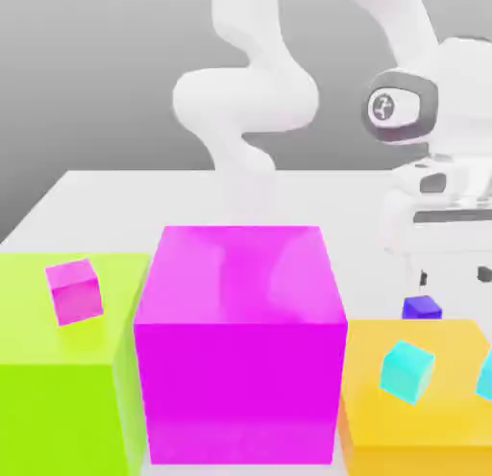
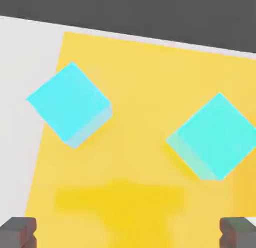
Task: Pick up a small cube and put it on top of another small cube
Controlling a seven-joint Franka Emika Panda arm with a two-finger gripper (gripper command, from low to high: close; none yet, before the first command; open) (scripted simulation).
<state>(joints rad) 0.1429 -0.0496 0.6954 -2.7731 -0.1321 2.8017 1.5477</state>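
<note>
A tiny indigo small cube rests on the white table just behind the big orange block, partly hidden by that block's far edge. My gripper hangs a little above it and slightly toward the exterior view's right, open, with nothing between its fingers. In the hand view the dark fingertips stand wide apart at the frame's corners around the gripper, over the yellow-orange block top. Two small cyan cubes lie on that top.
A big magenta block stands in the middle and a big lime-green block at the exterior view's left, with a small magenta cube on it. Cyan cubes sit on the orange block. The white table extends behind.
</note>
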